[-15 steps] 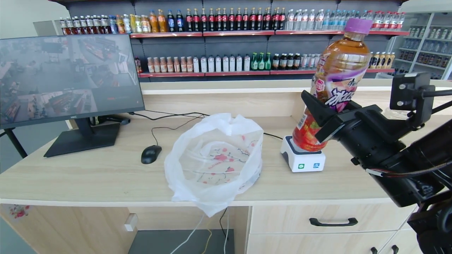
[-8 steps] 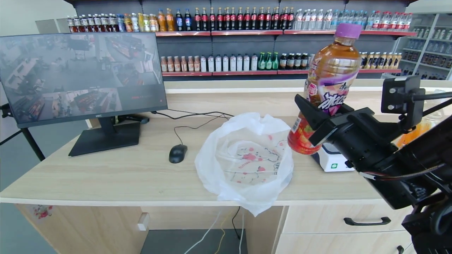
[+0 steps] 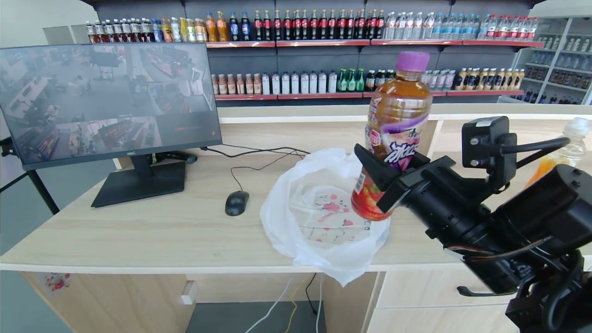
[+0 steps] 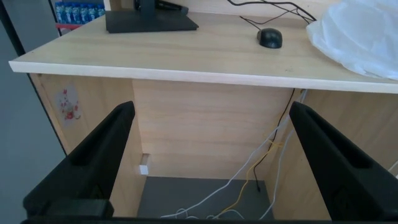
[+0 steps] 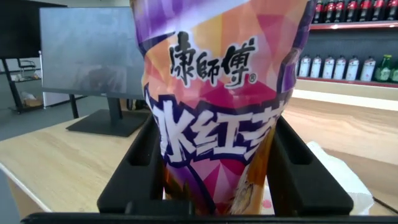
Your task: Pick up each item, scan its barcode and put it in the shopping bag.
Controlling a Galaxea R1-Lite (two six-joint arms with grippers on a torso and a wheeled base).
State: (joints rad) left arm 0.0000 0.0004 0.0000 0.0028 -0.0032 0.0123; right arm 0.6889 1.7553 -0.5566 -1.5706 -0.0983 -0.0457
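Note:
My right gripper [image 3: 370, 179] is shut on a tea bottle [image 3: 395, 125] with a purple cap and a purple-and-pink label. It holds the bottle upright, low on its body. The bottle's base hangs over the right side of the open white shopping bag [image 3: 314, 212], which lies at the counter's front edge. In the right wrist view the bottle [image 5: 217, 118] stands between the two black fingers [image 5: 140, 168], with the bag [image 5: 339, 177] below. My left gripper [image 4: 211, 162] is open, low in front of the counter, under its edge.
A monitor [image 3: 108, 99] stands on the wooden counter [image 3: 138, 231] at the left, with a black mouse [image 3: 237, 203] and cables beside it. An orange drink bottle [image 3: 562, 152] stands at the far right. Shelves of bottles [image 3: 323, 27] line the back wall.
The right arm has carried the bottle left, from above the white scanner to above the bag's right side. The head camera has also shifted. The scanner is now hidden behind the arm.

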